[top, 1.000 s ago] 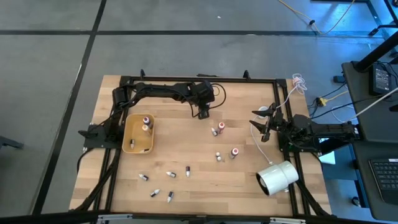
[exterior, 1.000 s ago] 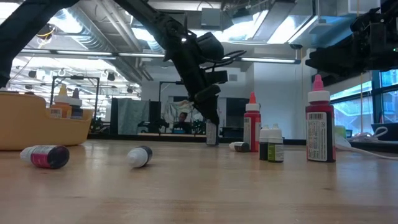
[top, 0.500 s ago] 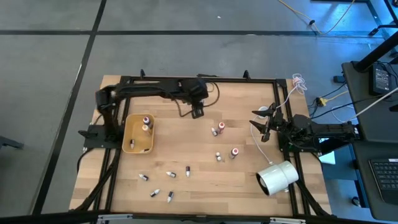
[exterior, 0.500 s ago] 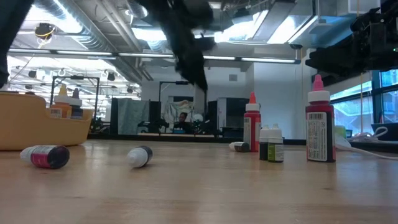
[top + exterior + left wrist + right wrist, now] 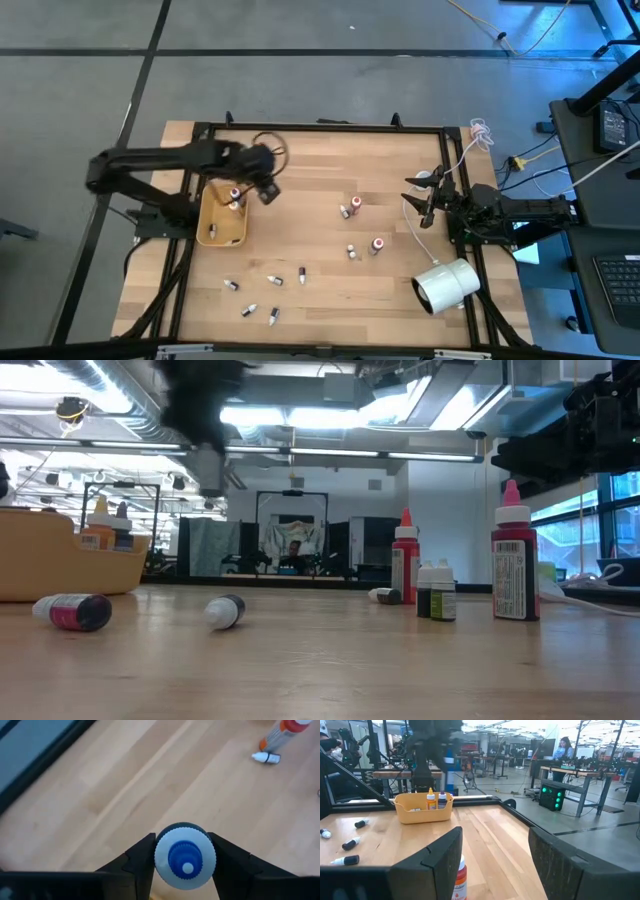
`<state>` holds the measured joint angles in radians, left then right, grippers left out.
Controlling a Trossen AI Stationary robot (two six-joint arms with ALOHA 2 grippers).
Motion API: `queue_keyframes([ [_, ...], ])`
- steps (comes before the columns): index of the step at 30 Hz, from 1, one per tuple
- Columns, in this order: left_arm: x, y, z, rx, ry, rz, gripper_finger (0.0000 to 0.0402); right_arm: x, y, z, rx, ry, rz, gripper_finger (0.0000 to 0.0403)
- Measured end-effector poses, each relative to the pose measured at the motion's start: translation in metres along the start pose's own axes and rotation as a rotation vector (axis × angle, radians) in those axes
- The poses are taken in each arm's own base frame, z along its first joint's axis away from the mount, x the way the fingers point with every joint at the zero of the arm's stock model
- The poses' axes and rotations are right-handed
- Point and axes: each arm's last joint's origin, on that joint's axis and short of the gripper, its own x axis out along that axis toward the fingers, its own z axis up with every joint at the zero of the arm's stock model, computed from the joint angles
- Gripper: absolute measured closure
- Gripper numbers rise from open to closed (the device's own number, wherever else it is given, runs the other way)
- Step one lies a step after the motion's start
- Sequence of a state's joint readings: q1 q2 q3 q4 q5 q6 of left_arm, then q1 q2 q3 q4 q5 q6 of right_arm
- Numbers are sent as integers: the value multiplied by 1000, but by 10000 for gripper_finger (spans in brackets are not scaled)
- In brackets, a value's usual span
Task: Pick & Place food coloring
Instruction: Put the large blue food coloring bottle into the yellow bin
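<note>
The left claw (image 5: pixel 267 190) sits left of centre in the overhead frame, just off the upper right corner of the yellow tray (image 5: pixel 213 233), and its fingers are closed around a small bottle (image 5: pixel 185 856) with a white-and-blue cap. Two bottles (image 5: pixel 235 198) stand in the tray, two more small ones lie in it, and the rest are scattered over the middle and lower part of the wooden bench (image 5: pixel 300 240). The right claw (image 5: pixel 428 200) rests at the right edge with its fingers spread and holding nothing, above the white cylinder (image 5: pixel 447 285).
</note>
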<state>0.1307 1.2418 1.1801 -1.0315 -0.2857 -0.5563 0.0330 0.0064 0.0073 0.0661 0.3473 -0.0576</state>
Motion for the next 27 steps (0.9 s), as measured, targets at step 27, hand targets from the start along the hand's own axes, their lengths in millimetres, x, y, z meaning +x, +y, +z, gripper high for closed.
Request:
queue_keyframes([
  [27,-31,49,-98,-394,72,272,251,0,0,0,0,0,0,173],
])
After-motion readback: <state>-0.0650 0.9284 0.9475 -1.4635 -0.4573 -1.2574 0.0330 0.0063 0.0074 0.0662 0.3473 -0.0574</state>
